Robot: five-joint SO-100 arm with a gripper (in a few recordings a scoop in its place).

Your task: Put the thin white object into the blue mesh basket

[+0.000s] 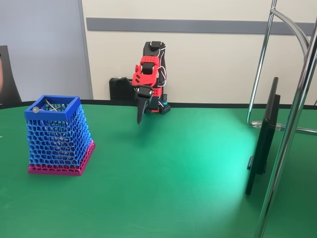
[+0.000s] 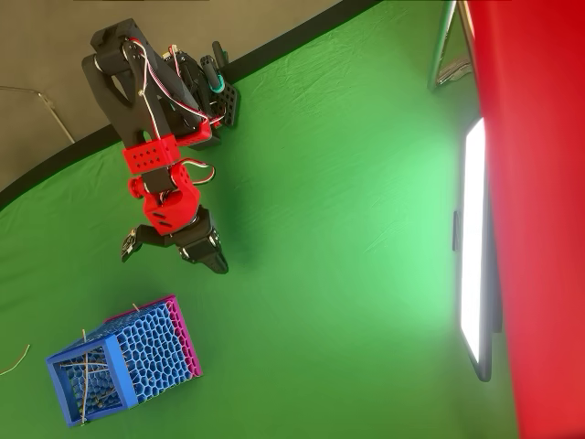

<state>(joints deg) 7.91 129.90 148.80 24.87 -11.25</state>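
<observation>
The blue mesh basket (image 1: pixel 58 135) stands upright on the green table at the left, blue rim on top and magenta base below; the overhead view has the basket (image 2: pixel 128 357) at the lower left. Several thin sticks (image 1: pixel 52 105) cross inside its rim. A slender pale line that may be the thin white object (image 2: pixel 14 360) lies on the cloth at the far left edge, left of the basket. My gripper (image 2: pixel 174 256) hangs above the table near the arm's base, beyond the basket, jaws shut and holding nothing. In the fixed view the gripper (image 1: pixel 139 116) points down.
The red and black arm (image 1: pixel 151 74) is mounted at the table's back edge. A dark flat screen (image 1: pixel 262 139) stands on the right beside chrome stand tubes (image 1: pixel 292 124). Open green cloth (image 1: pixel 168 173) lies between basket and screen.
</observation>
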